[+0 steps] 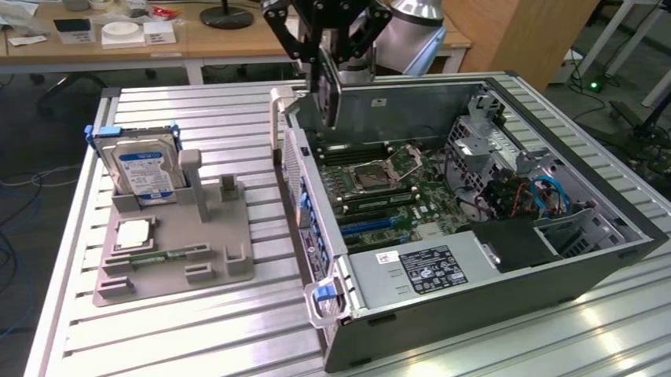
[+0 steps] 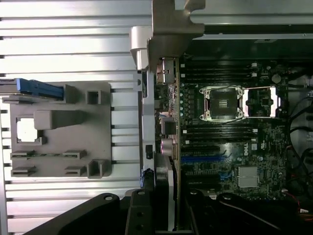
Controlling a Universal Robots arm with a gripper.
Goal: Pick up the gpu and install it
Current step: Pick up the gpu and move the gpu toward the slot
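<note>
above the open dark grey computer case (image 1: 587, 259), the black tool (image 1: 333, 49) hangs clamped on the gpu (image 1: 329, 98), a thin flat dark green circuit card.

we see the card held upright on edge near the case's wall on the exterior view's left, over the green motherboard (image 1: 388, 188) and, as far as we can tell, clear of it; in the wrist view it runs edge-on, with its pale silvery bracket (image 2: 171, 27) at the far end. we judge it light and stiff but fragile, best held by its bare upper edge, away from chips and contacts. the right socket is hard to pick out near the blue slot (image 2: 203, 159), and the card's lower edge is lost against the case.
</note>
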